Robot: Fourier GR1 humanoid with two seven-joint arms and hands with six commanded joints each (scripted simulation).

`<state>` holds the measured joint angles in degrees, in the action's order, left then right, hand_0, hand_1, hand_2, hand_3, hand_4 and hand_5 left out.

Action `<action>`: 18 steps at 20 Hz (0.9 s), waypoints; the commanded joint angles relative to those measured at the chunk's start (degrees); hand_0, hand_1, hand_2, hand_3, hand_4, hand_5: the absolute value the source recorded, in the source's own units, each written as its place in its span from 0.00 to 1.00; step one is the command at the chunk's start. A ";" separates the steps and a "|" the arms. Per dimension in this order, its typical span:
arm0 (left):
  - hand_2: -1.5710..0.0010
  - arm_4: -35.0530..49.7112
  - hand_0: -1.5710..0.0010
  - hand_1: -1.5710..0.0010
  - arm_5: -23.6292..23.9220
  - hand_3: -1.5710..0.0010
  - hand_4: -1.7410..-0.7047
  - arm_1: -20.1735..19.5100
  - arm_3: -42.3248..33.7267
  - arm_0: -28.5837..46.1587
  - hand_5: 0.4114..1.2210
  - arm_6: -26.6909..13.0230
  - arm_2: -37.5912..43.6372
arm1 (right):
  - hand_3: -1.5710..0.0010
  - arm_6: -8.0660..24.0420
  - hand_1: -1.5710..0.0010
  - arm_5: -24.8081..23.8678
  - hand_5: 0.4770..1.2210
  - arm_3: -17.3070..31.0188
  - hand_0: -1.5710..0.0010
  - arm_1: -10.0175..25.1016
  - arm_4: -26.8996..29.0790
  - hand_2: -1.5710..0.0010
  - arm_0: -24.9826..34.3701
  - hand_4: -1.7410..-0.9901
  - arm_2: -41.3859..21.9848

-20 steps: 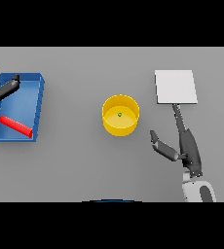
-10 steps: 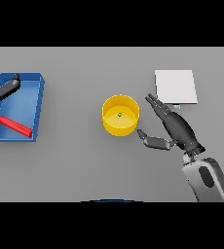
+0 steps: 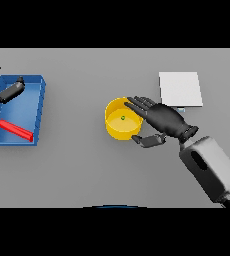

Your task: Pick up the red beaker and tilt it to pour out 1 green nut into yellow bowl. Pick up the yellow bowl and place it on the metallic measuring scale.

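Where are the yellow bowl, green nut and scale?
yellow bowl (image 3: 115, 131): head view, front wall.
green nut (image 3: 122, 118): head view, its top, inside the bowl.
metallic measuring scale (image 3: 180, 88): head view, centre of the plate.

Bare test bench, plain grey table (image 3: 77, 170), blue tray (image 3: 37, 95), metallic measuring scale (image 3: 180, 88)

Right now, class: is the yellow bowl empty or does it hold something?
Not empty. The yellow bowl stands upright with one small green nut lying on its floor.
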<state>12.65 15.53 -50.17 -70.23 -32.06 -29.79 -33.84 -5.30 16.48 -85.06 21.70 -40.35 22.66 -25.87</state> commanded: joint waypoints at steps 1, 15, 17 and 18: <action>1.00 0.15 1.00 1.00 -0.34 1.00 0.91 -0.54 0.07 -0.12 0.38 0.34 0.35 | 1.00 -1.44 1.00 0.77 0.25 0.72 1.00 0.00 -0.32 1.00 0.55 0.62 -1.05; 1.00 0.09 1.00 1.00 -0.91 1.00 0.91 -0.89 0.14 -0.44 0.40 0.87 0.30 | 1.00 -4.47 1.00 8.45 0.26 14.34 1.00 -2.62 -3.76 1.00 11.08 0.60 -8.39; 1.00 0.22 1.00 1.00 -0.73 1.00 0.91 -1.57 -0.84 0.21 0.40 0.29 0.31 | 1.00 -3.95 1.00 9.70 0.26 15.81 1.00 -2.61 -3.98 1.00 12.27 0.59 -8.74; 1.00 0.29 1.00 1.00 -0.53 1.00 0.91 -1.53 -0.30 0.53 0.40 1.01 0.57 | 1.00 -4.10 1.00 10.18 0.26 16.17 1.00 -2.57 -4.09 1.00 12.69 0.58 -8.99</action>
<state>12.94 15.00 -51.71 -70.52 -31.52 -28.83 -33.27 -9.38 26.65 -68.90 19.13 -44.44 35.35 -34.85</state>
